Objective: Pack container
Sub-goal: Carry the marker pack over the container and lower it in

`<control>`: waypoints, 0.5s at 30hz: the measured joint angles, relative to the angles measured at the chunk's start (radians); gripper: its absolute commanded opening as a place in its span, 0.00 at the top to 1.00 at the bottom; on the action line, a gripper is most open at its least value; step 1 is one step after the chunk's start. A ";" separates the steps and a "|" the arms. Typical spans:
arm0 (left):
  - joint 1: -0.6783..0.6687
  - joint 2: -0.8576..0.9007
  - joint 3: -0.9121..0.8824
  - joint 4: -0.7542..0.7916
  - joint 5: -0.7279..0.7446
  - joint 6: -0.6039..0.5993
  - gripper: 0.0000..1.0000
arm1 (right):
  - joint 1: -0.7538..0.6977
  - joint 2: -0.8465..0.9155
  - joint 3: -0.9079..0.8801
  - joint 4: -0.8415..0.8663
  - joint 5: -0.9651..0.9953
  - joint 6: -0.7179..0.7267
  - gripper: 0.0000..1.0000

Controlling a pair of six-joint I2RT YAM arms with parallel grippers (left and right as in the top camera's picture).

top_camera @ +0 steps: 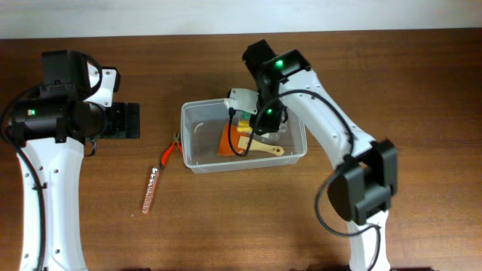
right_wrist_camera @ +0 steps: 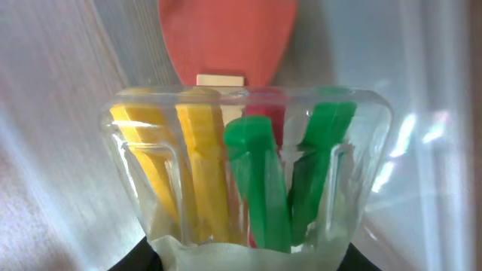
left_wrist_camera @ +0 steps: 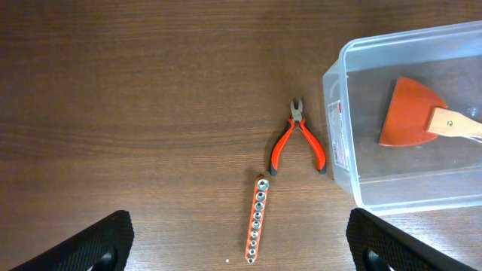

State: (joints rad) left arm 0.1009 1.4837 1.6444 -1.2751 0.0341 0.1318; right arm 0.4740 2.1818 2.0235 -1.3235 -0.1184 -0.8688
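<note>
**Right claw holds box inside the container**

The container sits at the centre of the overhead view, on the brown bench. The right arm reaches down into it from the upper right. Its claw is closed on a small clear box. In the right wrist view that box fills the lower half of the frame, with yellow pieces in its left half and green ones in its right. The fingers themselves are mostly hidden behind it.

A spatula with an orange blade and a pale wooden handle lies on the container floor, showing just past the box in the upper part of the right wrist view.

Left of the container, red-handled pliers lie on the bench just beside its wall. An orange socket rail lies below them in the frame, close to the handle ends.

The left claw hovers at the left of the overhead view, well apart from the container. Its fingers are spread wide and hold nothing.
</note>
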 measured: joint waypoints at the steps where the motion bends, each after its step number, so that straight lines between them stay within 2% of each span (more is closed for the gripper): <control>1: 0.000 0.000 0.000 0.000 0.000 0.000 0.07 | 0.000 0.017 0.000 0.000 0.000 0.000 0.81; 2: 0.000 0.000 0.000 0.000 0.000 0.000 0.07 | 0.000 0.032 0.000 0.000 0.000 0.001 0.77; 4: 0.000 0.000 0.000 0.000 0.000 0.000 0.07 | 0.000 0.056 -0.001 0.000 0.000 0.000 0.62; 6: 0.000 0.000 0.000 0.000 0.000 0.000 0.07 | 0.000 0.068 -0.004 0.000 0.000 0.001 0.54; 8: 0.000 0.000 0.000 0.000 0.000 0.000 0.07 | 0.000 0.069 -0.009 -0.004 -0.003 0.003 0.41; 10: 0.000 0.000 0.000 0.000 0.000 0.000 0.07 | 0.000 0.069 -0.009 -0.010 -0.006 0.004 0.19; 11: 0.000 0.000 0.000 0.000 0.000 0.000 0.07 | 0.000 0.069 -0.009 -0.013 -0.008 0.006 0.01; 15: 0.000 0.000 0.000 0.003 0.000 0.000 0.07 | 0.000 0.069 -0.010 -0.024 -0.008 -0.002 0.01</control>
State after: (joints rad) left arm 0.1009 1.4837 1.6440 -1.2724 0.0341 0.1318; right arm 0.4740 2.2509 2.0140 -1.3472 -0.1265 -0.8703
